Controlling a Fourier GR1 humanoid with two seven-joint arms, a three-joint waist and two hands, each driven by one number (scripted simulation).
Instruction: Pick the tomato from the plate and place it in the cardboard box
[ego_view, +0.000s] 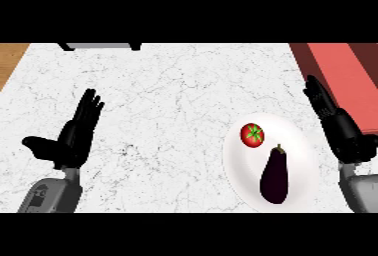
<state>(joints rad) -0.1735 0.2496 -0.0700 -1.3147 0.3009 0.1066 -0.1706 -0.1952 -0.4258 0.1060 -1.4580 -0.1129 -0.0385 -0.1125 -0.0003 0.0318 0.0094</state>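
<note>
At left of desk, left robot hand rested spread, fingers up; tomato sat on plate, close beside eggplant; right robot hand stood spread near the rim, holding nothing; risk: a reaching finger could nudge the round tomato rolling, or catch the eggplant stem.

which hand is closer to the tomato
Right. The right hand is just past the plate's right edge, beside the tomato; the left hand is far off to the tomato's left, across the counter.
</note>
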